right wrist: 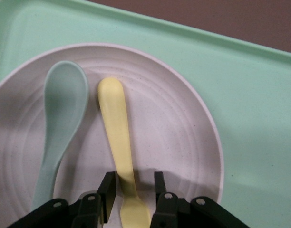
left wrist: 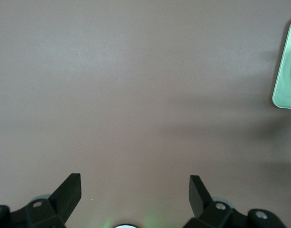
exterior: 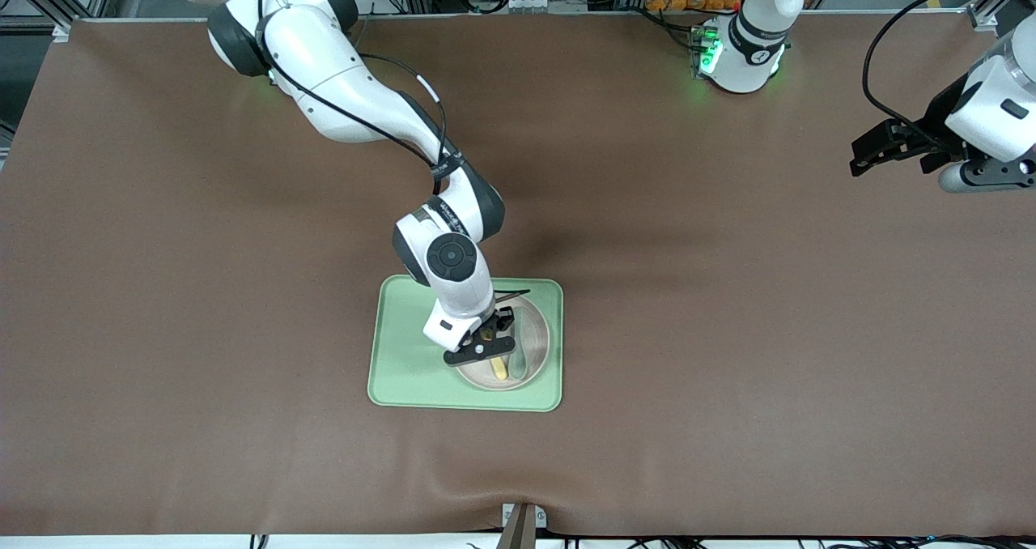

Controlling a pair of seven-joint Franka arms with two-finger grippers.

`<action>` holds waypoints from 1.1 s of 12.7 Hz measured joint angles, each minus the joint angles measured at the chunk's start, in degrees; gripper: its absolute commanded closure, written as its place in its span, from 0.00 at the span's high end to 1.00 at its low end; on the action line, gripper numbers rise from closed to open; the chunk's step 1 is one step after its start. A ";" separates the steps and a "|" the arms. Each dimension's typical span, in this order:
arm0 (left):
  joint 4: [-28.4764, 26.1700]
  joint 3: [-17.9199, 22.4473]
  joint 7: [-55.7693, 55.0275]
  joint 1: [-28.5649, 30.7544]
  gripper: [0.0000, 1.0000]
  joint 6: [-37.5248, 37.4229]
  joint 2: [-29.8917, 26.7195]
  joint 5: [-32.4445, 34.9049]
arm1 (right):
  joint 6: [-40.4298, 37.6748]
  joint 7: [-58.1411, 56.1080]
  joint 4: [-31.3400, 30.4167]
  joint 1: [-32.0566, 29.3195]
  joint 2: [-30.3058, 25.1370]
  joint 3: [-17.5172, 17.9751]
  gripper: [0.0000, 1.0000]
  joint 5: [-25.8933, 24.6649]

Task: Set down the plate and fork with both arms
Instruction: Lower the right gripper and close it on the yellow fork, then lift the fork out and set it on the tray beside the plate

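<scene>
Pictured: rectangular light green plastic tray [exterior: 405, 355] on the brown table mat [exterior: 728, 330], chosen here as landmark. Resting on the tray, toward the left arm's end of it: round, shallow, pale beige-pink plastic plate [exterior: 538, 355]. Lying in the plate, side by side: small pale yellow plastic fork [right wrist: 118, 137] and grey-green plastic spoon [right wrist: 62, 118].

Lowered over the plate on the tray: right gripper [right wrist: 131, 190], black fingers [right wrist: 108, 186] straddling the narrow neck of the fork, a sliver of gap visible on each side. Not yet pinched, by the look of it; jaws partway in and set to bite. Spoon just beside, untouched, though close enough to be nudged by the nearer finger.

Well apart from the tray, over bare mat toward the left arm's end of the table: left gripper [left wrist: 133, 190], fingers spread wide, holding nothing. Waiting.

Progress, judged from the layout: early. Fork still flat in the plate, plate still on the tray, nothing lifted or set down elsewhere. Left to do, most likely: firm grip on the fork and a clean lift clear of the spoon, then the plate taken up, probably by the idle left arm, and both pieces placed.
</scene>
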 measured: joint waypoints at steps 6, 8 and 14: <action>0.00 0.00 0.00 0.00 1.00 0.00 0.00 0.00 | 0.90 0.42 0.29 0.39 0.38 -0.01 0.00 -0.09; 0.00 0.00 0.00 -0.01 1.00 0.00 0.07 0.00 | 0.80 0.59 0.68 0.36 0.36 -0.23 0.00 -0.09; 0.00 -0.01 0.00 -0.04 1.00 0.00 0.19 0.00 | -7.54 0.99 3.54 -2.63 -2.90 -0.44 0.00 0.35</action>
